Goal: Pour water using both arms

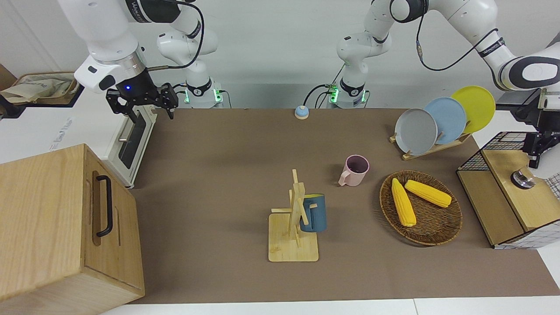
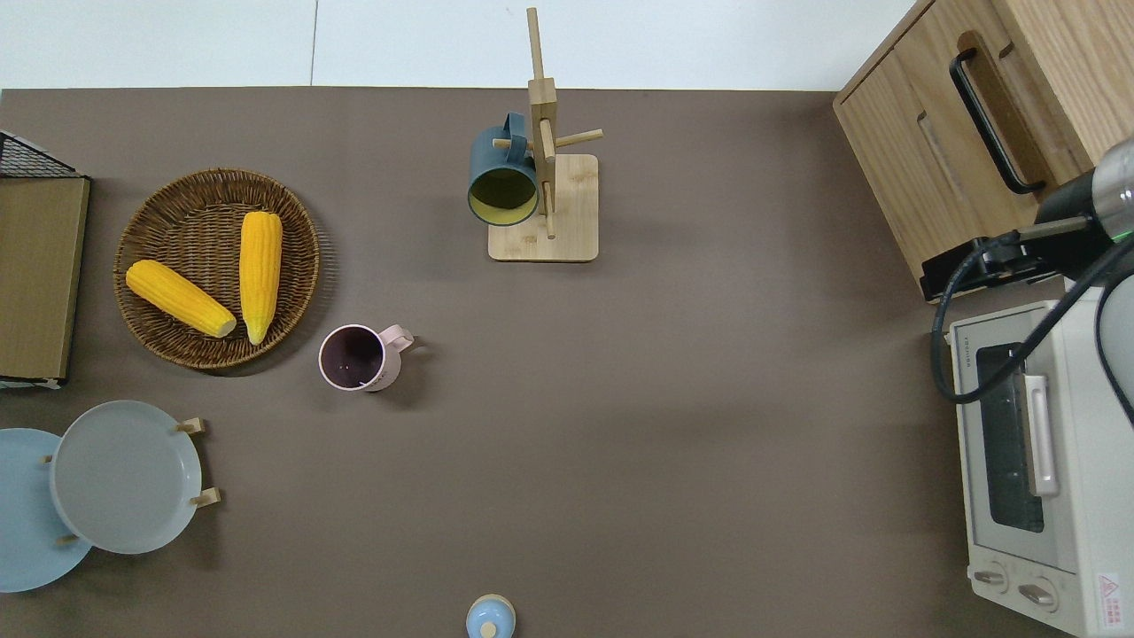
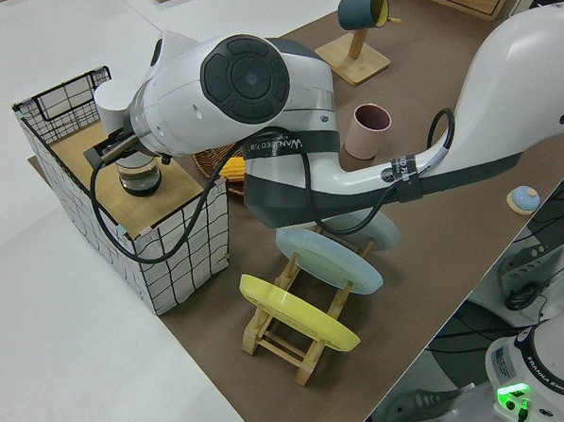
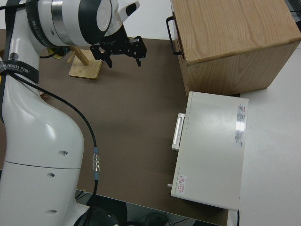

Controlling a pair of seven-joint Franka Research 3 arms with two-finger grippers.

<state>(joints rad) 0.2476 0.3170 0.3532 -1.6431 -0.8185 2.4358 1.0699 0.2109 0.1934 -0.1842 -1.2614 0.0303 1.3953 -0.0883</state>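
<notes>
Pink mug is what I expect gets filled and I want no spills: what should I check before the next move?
1. Pink mug upright on the table: ok.
2. Mug mouth uncovered: ok.
3. Glass vessel standing on the wire shelf: ok.
4. Left end effector gripping the vessel: cannot tell.
5. Right end effector open and empty: ok.

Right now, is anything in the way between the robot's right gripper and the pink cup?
No, nothing visible blocks it. The right gripper hangs open by the toaster oven, and only bare brown mat lies between it and the pink cup. The mug rack stands farther from the robots, off that path.
</notes>
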